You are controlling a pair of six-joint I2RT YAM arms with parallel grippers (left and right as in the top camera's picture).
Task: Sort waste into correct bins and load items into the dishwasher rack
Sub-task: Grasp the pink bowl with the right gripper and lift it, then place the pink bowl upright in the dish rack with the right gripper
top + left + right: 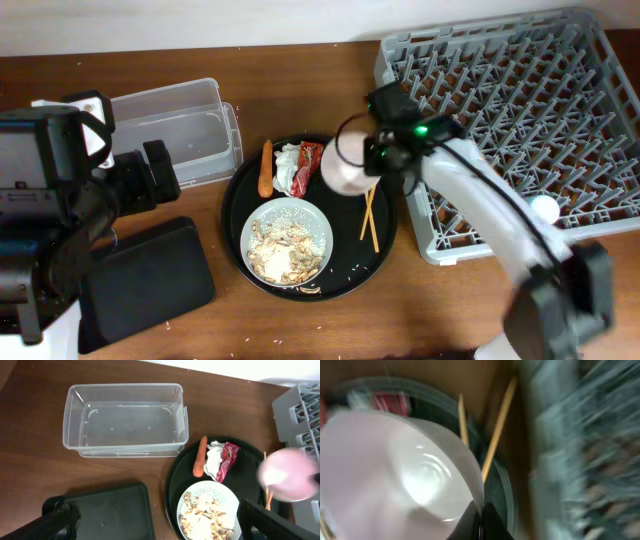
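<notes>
My right gripper (372, 158) is shut on the rim of the small white bowl (344, 166) and holds it above the round black tray, left of the grey dishwasher rack (520, 120). In the right wrist view the fingers (481, 512) pinch the bowl's wall (400, 470). The chopsticks (370, 215) lie on the tray's right side. The carrot (266, 168), white napkin (289, 170) and red wrapper (309, 160) lie at the tray's back. The plate (287, 241) holds rice scraps. My left gripper (160, 520) is open in the air near the clear tub. No light-blue cup is in view.
The clear tub (185, 130) stands left of the round black tray (235, 225). The small black tray bin (150, 275) lies at the front left under my left arm. The rack fills the right back of the table.
</notes>
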